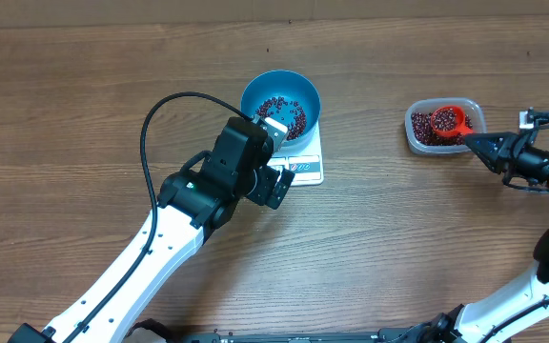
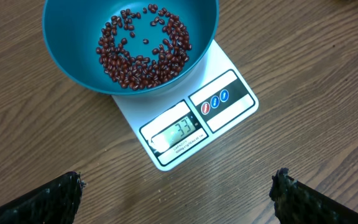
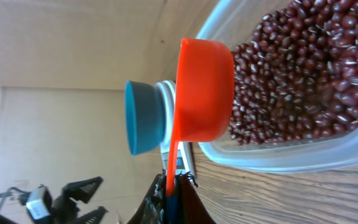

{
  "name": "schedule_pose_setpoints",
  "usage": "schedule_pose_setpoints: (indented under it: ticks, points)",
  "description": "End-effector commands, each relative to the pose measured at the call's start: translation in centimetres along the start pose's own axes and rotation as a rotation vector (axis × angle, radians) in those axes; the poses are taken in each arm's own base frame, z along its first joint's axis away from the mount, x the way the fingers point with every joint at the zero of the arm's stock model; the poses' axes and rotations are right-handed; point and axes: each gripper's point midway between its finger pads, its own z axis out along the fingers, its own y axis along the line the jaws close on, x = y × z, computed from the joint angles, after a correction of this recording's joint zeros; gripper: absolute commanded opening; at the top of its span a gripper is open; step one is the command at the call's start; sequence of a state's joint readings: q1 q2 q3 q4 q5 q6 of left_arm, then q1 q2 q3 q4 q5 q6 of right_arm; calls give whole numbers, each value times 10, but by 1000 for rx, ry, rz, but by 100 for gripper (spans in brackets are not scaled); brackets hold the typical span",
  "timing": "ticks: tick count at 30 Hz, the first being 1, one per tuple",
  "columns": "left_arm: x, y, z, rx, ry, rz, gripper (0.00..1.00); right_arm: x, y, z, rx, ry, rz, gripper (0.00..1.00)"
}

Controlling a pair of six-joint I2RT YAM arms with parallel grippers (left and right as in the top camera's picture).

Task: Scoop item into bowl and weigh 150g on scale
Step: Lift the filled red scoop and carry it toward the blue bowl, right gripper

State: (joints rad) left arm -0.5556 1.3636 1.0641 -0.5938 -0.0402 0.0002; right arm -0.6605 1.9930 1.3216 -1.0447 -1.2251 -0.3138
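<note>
The blue bowl [image 1: 280, 103] stands on the white scale [image 1: 305, 170] and holds a thin layer of dark red beans [image 2: 143, 51]. The scale's display [image 2: 174, 134] reads 33. My left gripper [image 2: 178, 183] hovers just in front of the scale, open and empty; from overhead the left gripper [image 1: 271, 157] is at the bowl's near left side. At the far right, my right gripper [image 3: 174, 180] is shut on the handle of an orange scoop [image 3: 204, 99]. The scoop's cup is upright over the clear tub [image 3: 278, 158], with beans in it.
The clear tub [image 1: 444, 127] of beans sits at the right side of the wooden table, about a hand's width from the bowl. The left arm's black cable [image 1: 160, 114] loops up left of the bowl. Bare wood lies between scale and tub.
</note>
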Motion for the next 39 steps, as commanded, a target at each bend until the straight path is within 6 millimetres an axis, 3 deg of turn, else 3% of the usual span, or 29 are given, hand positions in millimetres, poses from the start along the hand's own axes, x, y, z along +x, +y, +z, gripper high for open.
schedule_pose_setpoints:
  ticks: [1, 14, 22, 28, 39]
  points:
    - [2, 0, 2, 6, 6, 10, 100, -2, 12, 0, -100, -21, 18, 4]
    - [2, 0, 3, 6, 6, 10, 99, -7, 36, -4, -239, -53, 34, 4]
    - [2, 0, 2, 6, 6, 10, 99, 2, 41, 2, -246, -28, 49, 4]
    - [2, 0, 2, 6, 6, 10, 100, 13, 49, 19, -253, 27, 31, 4]
    - [2, 0, 2, 6, 6, 10, 100, 54, 75, 78, -277, 223, -10, 4]
